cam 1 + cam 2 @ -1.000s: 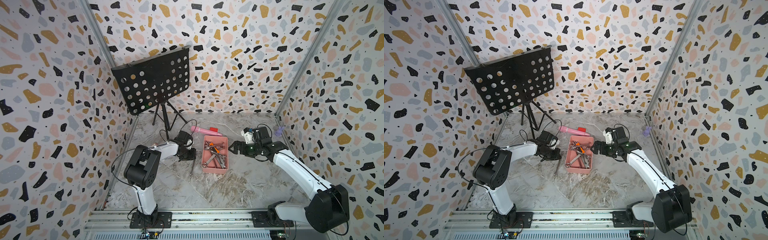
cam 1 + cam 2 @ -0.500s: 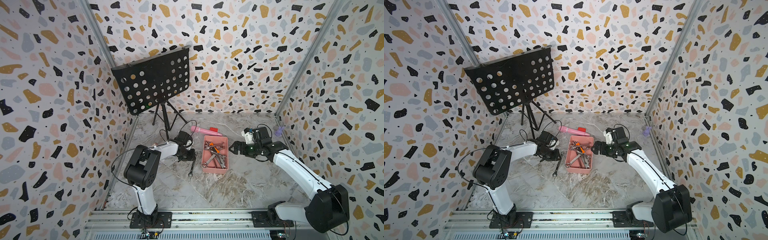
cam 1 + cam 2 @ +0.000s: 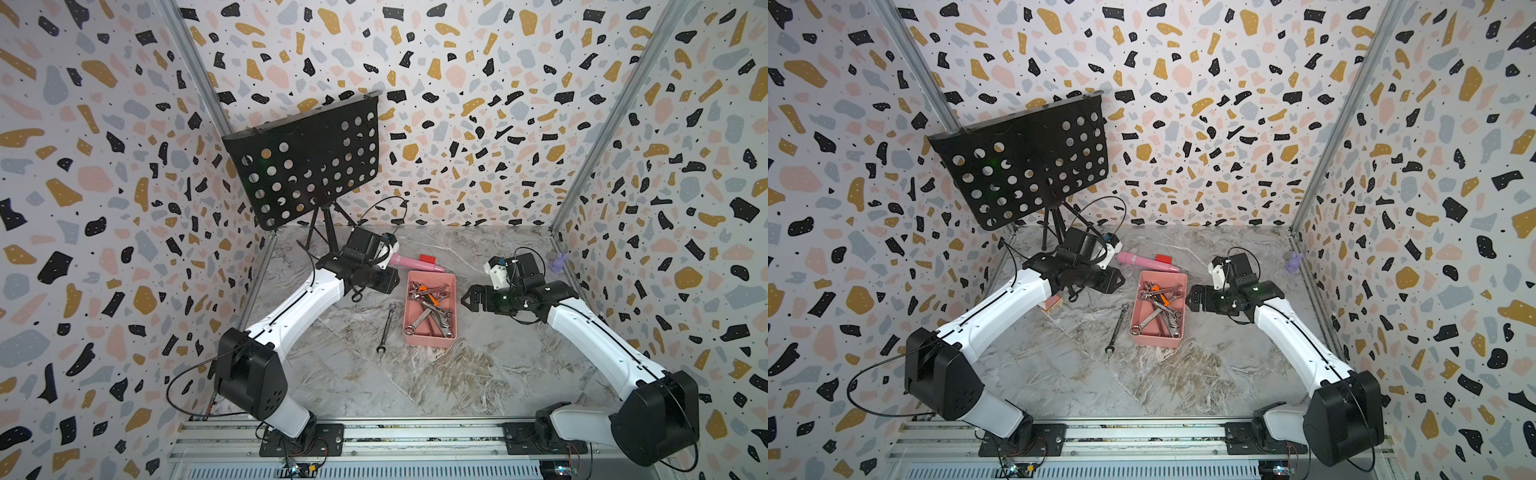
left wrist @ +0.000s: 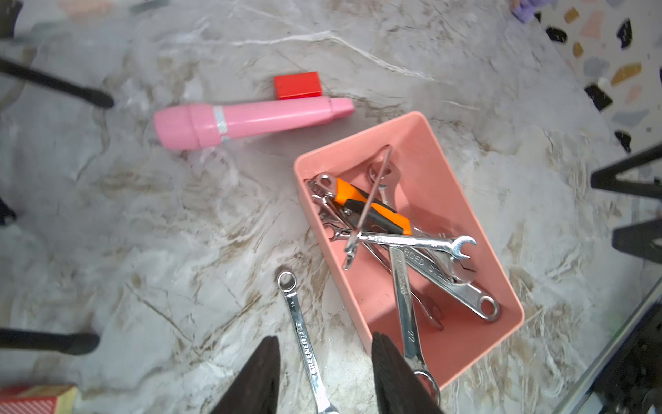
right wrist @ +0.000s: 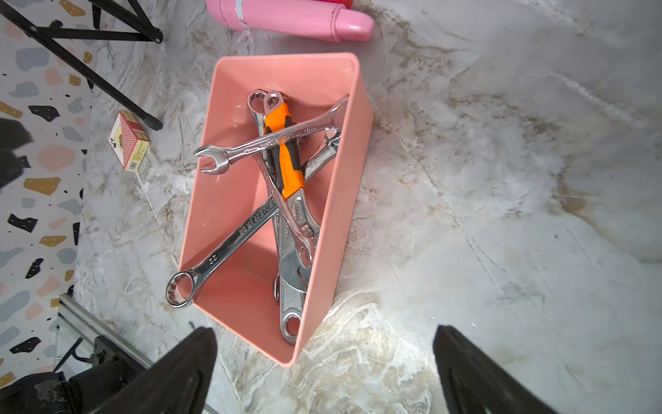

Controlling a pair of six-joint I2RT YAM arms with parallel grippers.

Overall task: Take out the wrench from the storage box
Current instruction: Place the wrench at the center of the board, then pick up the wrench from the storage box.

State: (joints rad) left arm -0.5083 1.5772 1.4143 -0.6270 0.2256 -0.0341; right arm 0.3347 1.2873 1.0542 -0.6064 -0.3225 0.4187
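On the marble worktop (image 3: 415, 374) sat the salmon-pink storage box (image 3: 428, 340), holding a crossed heap of other wrenches (image 3: 432, 309). Just beside its wall, on the left arm's side, one slim wrench (image 3: 386, 328) lay flat on the stone, outside the box and not touching it.

I judged it to be stiff, hard steel: light for its length, slick with chrome, and in no way fragile. Lying so flat, it offered little to pinch. The straight shank at mid-length, taken across its narrow width, looked the best hold.

Close over it hung the left tool (image 4: 324, 342), raised clear, its jaws partly spread. In the wrist view the shank showed between them, and they gripped nothing. The right tool (image 5: 326, 329) stood spread wide and empty by the box's opposite side.
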